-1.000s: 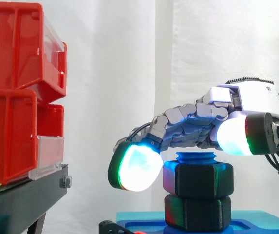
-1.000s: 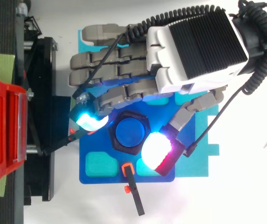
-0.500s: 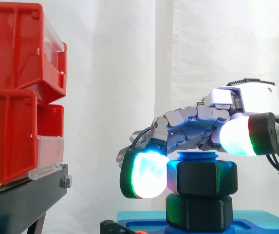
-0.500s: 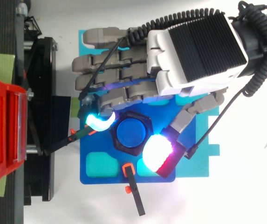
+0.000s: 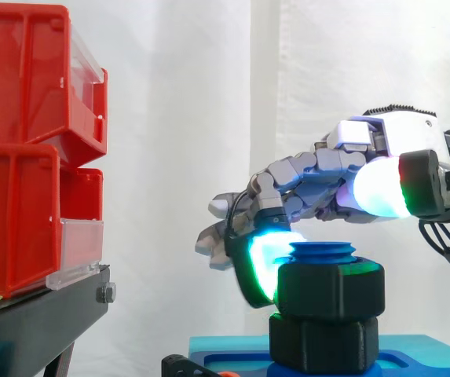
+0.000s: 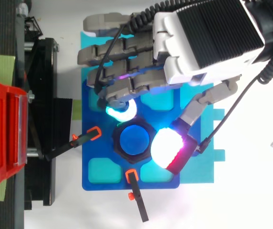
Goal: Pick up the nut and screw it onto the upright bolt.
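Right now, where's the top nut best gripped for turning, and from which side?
Pinch the top nut across two opposite flats of its hexagon, coming down from above, where the hand is. The bolt pokes up through its middle and the lower nut sits just under it, so only the sides are free.

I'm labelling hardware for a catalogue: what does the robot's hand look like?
The hand has a white shell with a black ribbed panel on its back. Its fingers are chains of grey blocky segments, only the thumb and one finger ending in a thick rounded pad with a black backing. One pad glows cyan-green, and another glows white edged with magenta and red.
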